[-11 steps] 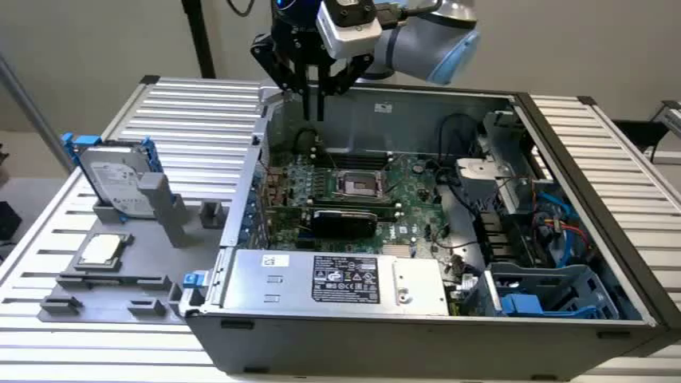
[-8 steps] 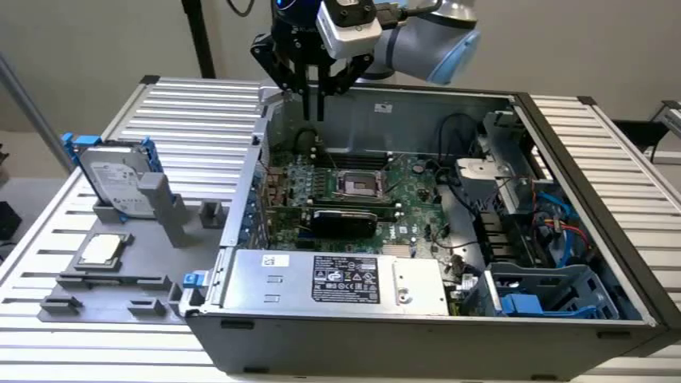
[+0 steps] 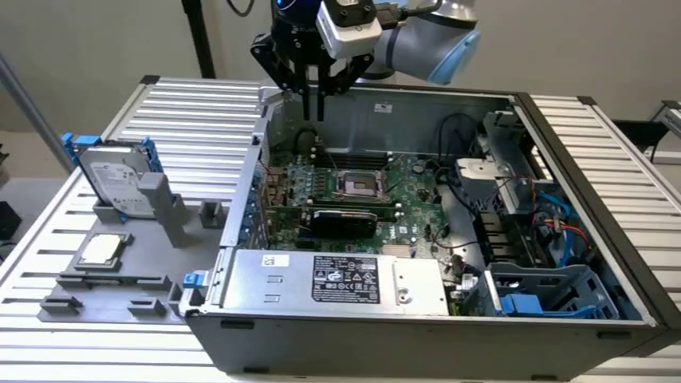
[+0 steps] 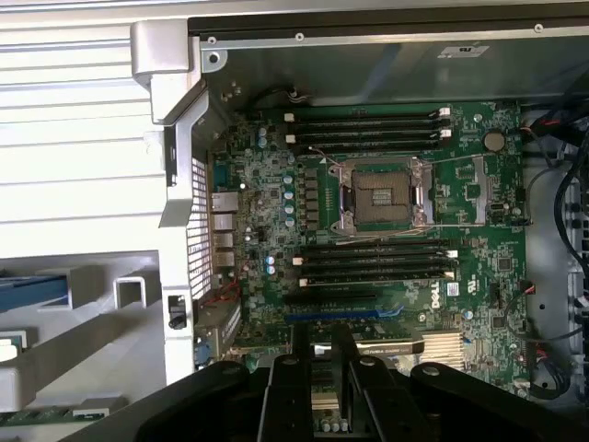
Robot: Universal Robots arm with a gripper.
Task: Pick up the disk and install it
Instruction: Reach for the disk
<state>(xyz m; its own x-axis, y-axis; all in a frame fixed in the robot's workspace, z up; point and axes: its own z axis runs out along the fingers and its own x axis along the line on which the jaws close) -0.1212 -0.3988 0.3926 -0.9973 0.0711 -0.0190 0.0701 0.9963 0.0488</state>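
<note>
The disk [image 3: 112, 182], a silver-grey drive with a white label in a blue bracket, stands upright in a grey holder [image 3: 159, 209] on the table at the exterior view's left. My gripper [image 3: 315, 112] hangs well away from it, above the back left corner of the open computer case [image 3: 426, 331], pointing down. Its two black fingers [image 4: 285, 401] sit close together with nothing between them. In the wrist view the gripper [image 4: 322, 405] hovers over the green motherboard [image 4: 386, 239] and its bare processor socket [image 4: 382, 198]. A blue strip [image 4: 32, 290] beside the case may be the disk's bracket.
A small square silver processor chip [image 3: 101, 249] lies on the grey fixture in front of the disk. Inside the case are a silver power supply with a black label [image 3: 340, 281], cables, and a blue drive cage [image 3: 548, 295] at the front right. The slatted table [image 3: 191, 104] surrounds the case.
</note>
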